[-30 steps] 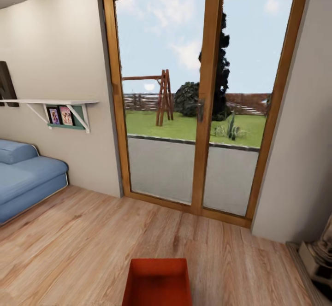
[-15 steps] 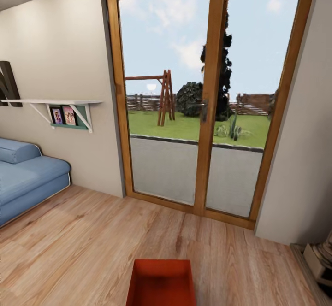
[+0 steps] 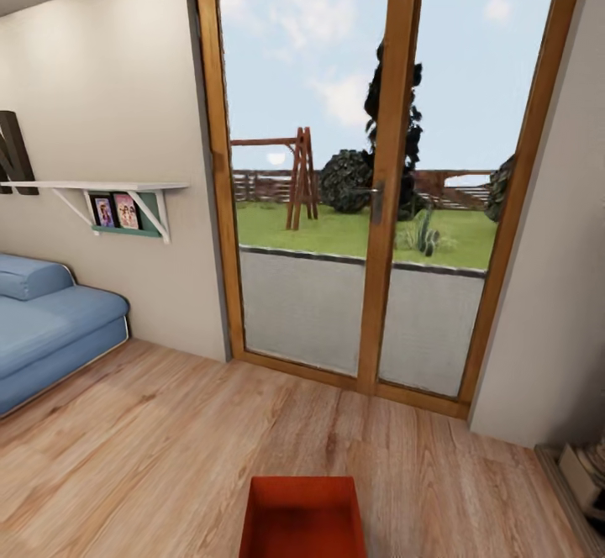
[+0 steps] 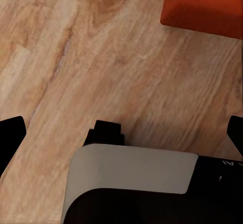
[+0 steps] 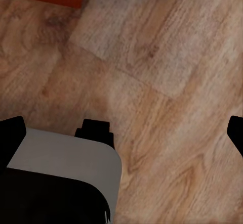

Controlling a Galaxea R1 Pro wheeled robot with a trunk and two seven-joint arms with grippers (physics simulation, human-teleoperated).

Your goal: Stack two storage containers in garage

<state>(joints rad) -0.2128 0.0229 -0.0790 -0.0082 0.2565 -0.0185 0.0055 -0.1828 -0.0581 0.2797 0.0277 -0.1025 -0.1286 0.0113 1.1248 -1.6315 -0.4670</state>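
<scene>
Grippers: left (image 4: 121, 133) and right (image 5: 121, 128) each spread wide, fingertips at the frame sides, clutching nothing.
Floor (image 3: 151, 449): wood planks — open room at 7 and 8 o'clock.
Door (image 3: 382, 180): glazed, at 12 o'clock; wall closes in at 2.
Sofa (image 3: 50, 323): at 9 o'clock.
Bin (image 3: 304, 518): red, at 6 o'clock on the planks — judged next: square up, lower both arms to its walls.

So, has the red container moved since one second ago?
No. The storage container sits slightly further right in the head view, but the door frame shifted right too, so the camera moved.
</scene>
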